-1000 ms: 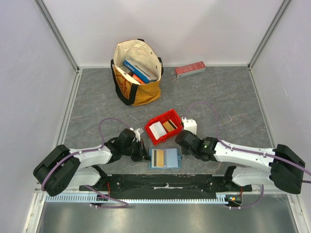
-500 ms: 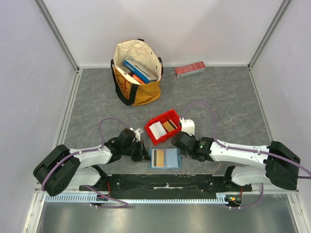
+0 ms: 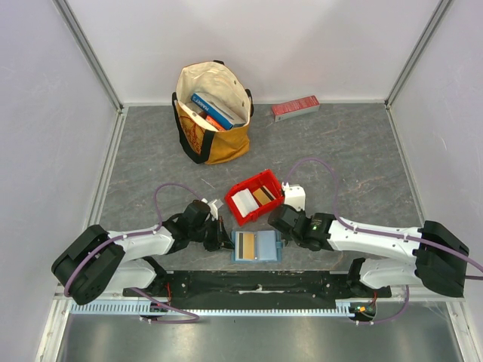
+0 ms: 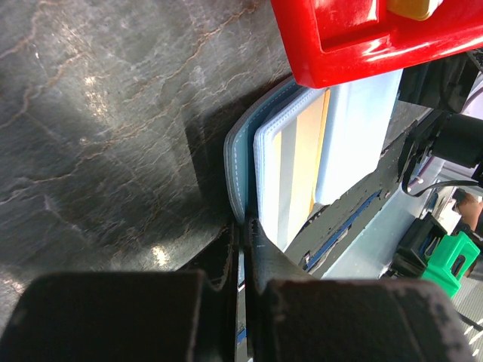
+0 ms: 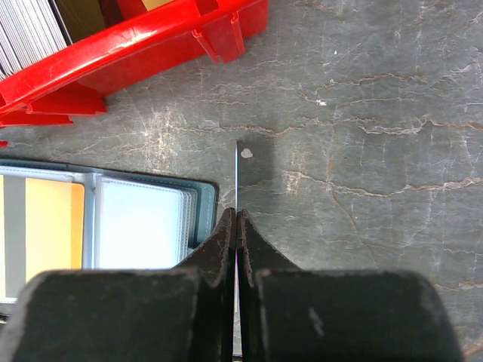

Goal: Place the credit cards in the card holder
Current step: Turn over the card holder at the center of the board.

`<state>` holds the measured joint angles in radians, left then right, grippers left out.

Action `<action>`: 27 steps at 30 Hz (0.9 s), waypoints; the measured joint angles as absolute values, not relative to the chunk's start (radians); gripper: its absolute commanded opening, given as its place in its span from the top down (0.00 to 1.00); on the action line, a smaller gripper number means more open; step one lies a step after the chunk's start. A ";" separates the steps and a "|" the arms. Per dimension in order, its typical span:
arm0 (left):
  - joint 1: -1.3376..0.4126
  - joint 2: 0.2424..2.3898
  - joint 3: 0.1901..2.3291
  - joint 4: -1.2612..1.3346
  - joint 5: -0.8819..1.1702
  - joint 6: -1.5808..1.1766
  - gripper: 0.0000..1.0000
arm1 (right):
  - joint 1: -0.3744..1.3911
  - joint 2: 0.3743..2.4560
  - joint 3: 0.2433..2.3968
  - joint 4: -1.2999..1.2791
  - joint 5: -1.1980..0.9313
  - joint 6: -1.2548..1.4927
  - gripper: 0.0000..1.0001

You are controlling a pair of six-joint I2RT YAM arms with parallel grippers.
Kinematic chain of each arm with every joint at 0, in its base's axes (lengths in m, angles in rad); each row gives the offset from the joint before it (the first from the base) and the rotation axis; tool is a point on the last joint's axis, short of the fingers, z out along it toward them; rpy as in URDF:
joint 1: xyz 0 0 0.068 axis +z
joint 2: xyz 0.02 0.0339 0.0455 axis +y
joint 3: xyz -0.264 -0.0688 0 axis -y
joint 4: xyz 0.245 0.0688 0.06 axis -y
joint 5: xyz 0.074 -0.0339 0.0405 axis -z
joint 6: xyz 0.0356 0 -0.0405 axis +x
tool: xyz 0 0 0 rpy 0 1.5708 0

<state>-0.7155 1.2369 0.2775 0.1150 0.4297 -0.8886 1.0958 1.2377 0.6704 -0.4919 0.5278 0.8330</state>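
The teal card holder (image 3: 266, 246) lies open near the table's front edge, with a tan credit card (image 3: 247, 244) in its left page. My left gripper (image 3: 225, 240) is shut on the holder's left cover edge (image 4: 240, 162); the jaws (image 4: 245, 225) pinch that edge. My right gripper (image 3: 283, 231) sits just right of the holder, shut on a thin pale credit card (image 5: 236, 177) held edge-on, its tip sticking out past the fingers. A white card stack (image 3: 244, 200) and a tan card (image 3: 263, 196) rest in the red bin (image 3: 260, 213).
The red bin (image 5: 151, 45) stands right behind the holder (image 5: 143, 222), close to both grippers. A canvas tote bag (image 3: 213, 113) with books stands at the back. A long red box (image 3: 295, 108) lies at the back wall. A black mounting rail (image 3: 256, 283) runs along the near edge.
My right gripper is in about the same place as before, its jaws still shut on the card. The left gripper and the holder have not moved.
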 measured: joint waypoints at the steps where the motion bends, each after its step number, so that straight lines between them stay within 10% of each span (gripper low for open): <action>1: -0.715 1.237 0.278 0.115 0.430 -0.889 0.98 | 1.096 1.238 0.670 -0.492 0.527 0.834 1.00; 27: -0.715 1.250 0.278 0.127 0.445 -0.889 0.98 | 1.097 1.277 0.670 -0.457 0.525 0.837 0.91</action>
